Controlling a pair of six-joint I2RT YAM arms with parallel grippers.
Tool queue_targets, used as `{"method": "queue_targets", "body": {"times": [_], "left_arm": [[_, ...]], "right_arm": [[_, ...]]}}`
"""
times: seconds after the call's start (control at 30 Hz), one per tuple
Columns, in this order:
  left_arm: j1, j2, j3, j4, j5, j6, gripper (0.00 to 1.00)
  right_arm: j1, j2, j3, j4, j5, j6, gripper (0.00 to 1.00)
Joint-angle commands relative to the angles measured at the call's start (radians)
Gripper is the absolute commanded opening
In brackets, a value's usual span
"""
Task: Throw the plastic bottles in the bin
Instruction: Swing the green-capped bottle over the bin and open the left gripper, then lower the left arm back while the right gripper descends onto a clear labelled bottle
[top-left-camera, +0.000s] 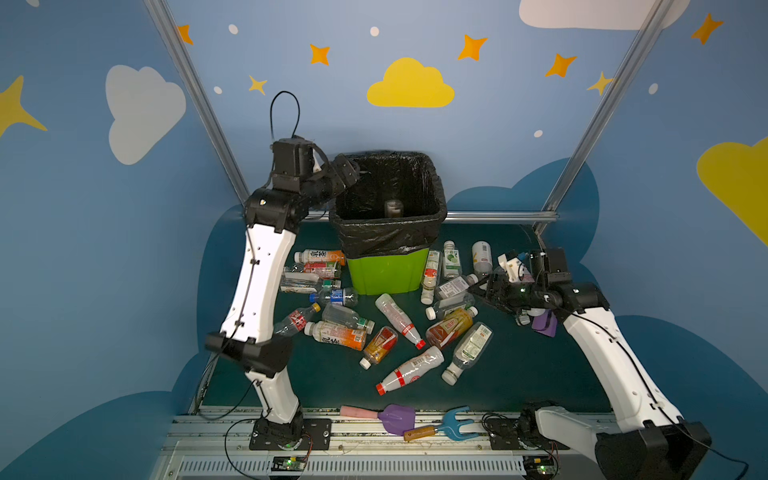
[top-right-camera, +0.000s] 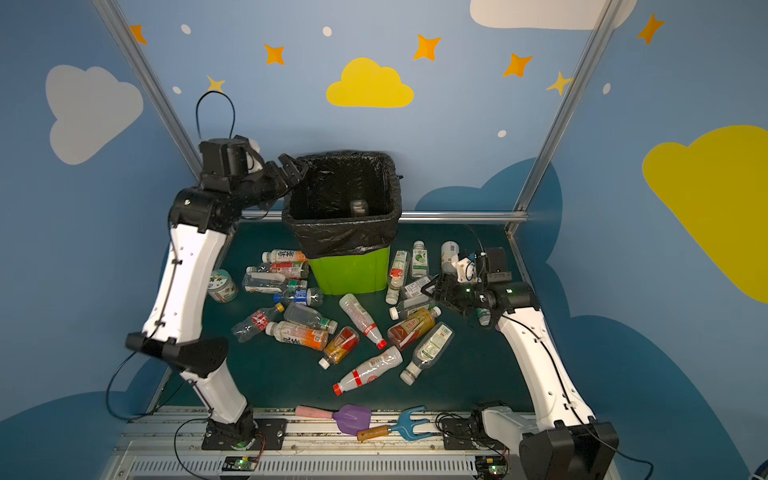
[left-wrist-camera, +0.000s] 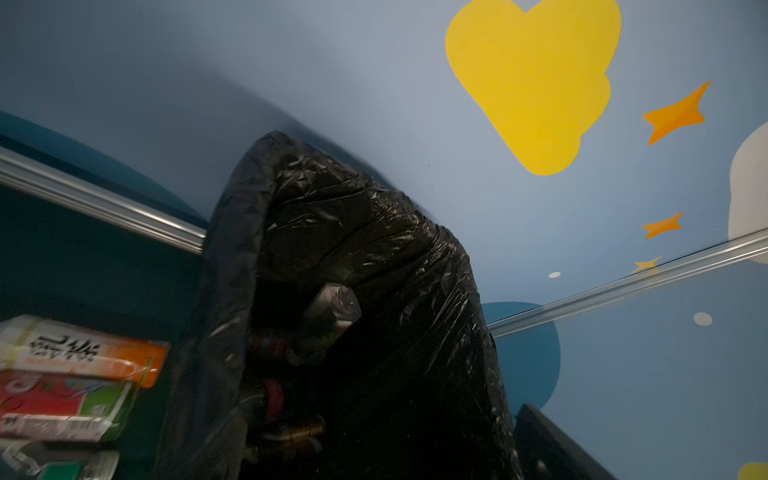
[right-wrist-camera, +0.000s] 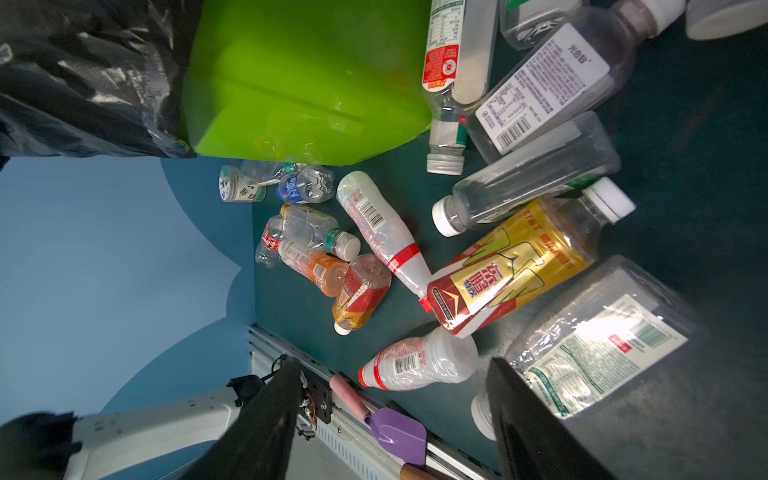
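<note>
At centre frame in both top views stood the bin (top-left-camera: 388, 272), lime-green, with its black bag (top-left-camera: 386, 239) folded over the rim. Contents: one clear bottle (top-left-camera: 393, 208) against the far liner, blurred, so whether it was falling or resting could not be told. In the left wrist view, dim red-banded shapes (left-wrist-camera: 272, 399) lay deeper in the bin and were too dark to identify.

The left gripper (top-left-camera: 348, 168) was at the bin's left rim, jaws spread and holding nothing. The right gripper (top-left-camera: 482, 289) was at right of frame, low over the bottles beside the bin, fingers (right-wrist-camera: 266, 415) apart with nothing between them.

The plastic bottles (top-left-camera: 451, 328) lay on their sides on the dark mat (top-left-camera: 519, 374), left, right and below the bin in frame.

Partly hidden: a squat jar (top-right-camera: 221, 284) beside the left arm, showing in one top view and the right wrist view, and a purple item (top-left-camera: 546, 326) under the right forearm. A purple shovel (top-left-camera: 397, 417) and a blue fork (top-left-camera: 455, 424) lay along the lower rail.
</note>
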Motion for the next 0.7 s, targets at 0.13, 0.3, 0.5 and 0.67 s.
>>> {"method": "queue_targets", "body": {"times": [0.13,0.3,0.5,0.67], "left_arm": [[-0.014,-0.39,-0.477,0.018,-0.11,0.175,1.0],[-0.03,-0.57,-0.833,0.031,-0.121,0.164,1.0],[-0.116,-0.704,-1.19,0.135,-0.157,0.046,1.0],[-0.188,-0.749,-1.372,0.225,-0.19,-0.036,1.0]], "right_arm": [[-0.046,-0.014,-0.044,-0.048,0.102,0.012,0.7],[-0.064,-0.033,-0.125,-0.085,0.153,0.032,0.69],[-0.066,-0.076,-0.276,-0.075,0.158,0.086,0.69],[-0.051,-0.111,-0.378,-0.029,0.174,0.158,0.69]]}}
